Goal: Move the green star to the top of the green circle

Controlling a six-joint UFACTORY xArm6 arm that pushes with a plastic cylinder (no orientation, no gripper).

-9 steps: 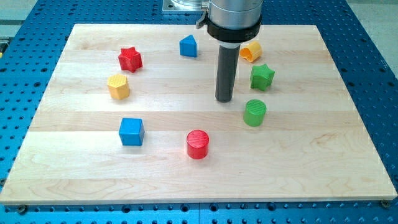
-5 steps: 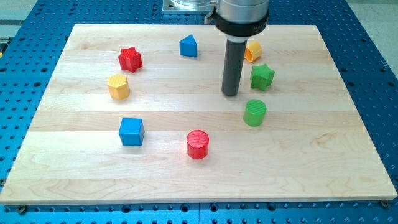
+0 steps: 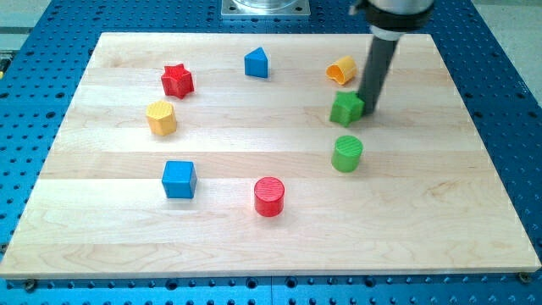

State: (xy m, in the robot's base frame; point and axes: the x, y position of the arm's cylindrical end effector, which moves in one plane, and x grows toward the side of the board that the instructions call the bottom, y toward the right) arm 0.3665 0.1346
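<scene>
The green star lies on the wooden board right of centre, just above the green circle, with a small gap between them. My tip stands at the star's right side and touches it. The rod rises up and to the right, out of the view's top.
A yellow block lies above the star. A blue triangle-like block, a red star and a yellow block sit at the left and top. A blue cube and a red cylinder sit lower down.
My tip has moved from the star's left side over to its right side. The green star has shifted a little to the left and down.
</scene>
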